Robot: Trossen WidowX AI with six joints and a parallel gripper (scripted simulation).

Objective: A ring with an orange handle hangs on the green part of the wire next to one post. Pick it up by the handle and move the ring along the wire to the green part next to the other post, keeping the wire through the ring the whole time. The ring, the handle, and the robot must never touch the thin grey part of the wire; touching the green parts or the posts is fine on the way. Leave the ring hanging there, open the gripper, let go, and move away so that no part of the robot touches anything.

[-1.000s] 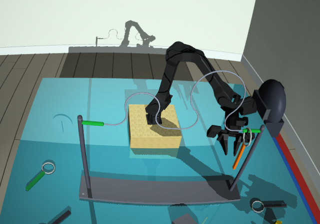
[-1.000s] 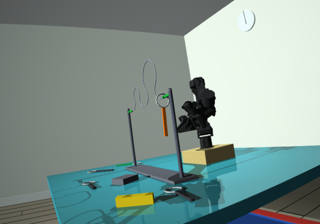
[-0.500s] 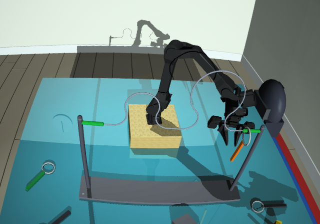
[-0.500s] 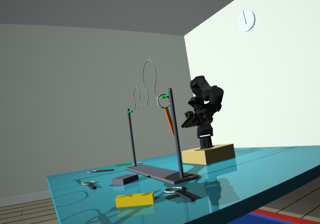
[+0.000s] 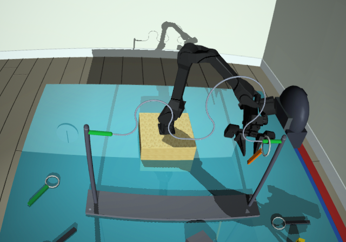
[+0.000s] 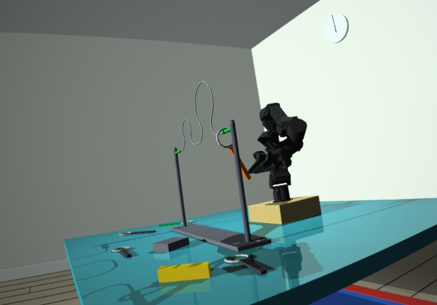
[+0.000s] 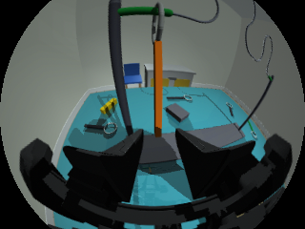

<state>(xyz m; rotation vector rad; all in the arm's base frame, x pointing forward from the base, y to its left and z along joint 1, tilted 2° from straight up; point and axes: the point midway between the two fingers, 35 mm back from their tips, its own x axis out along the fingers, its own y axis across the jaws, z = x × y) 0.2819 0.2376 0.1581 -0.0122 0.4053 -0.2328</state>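
1. From the top, you see the gripper [image 5: 249,146] open at 4 o'clock, its fingers either side of the orange handle [image 5: 254,156]; the ring [image 5: 266,145] hangs on the green part [image 5: 272,141] beside the post [image 5: 266,170].
2. From outside, your ring [image 6: 223,138] hangs at the nearer post [image 6: 240,185], the handle [image 6: 241,164] slanting toward 5 o'clock.
3. At the wrist, you find the handle [image 7: 158,86] upright at 12 o'clock, clear of both fingers.

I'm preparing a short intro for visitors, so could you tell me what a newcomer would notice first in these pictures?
The looping grey wire strung between two dark posts stands out first. Next, the ring with its orange handle hanging on the green wire end by the right-hand post. The black gripper sits open beside the handle.
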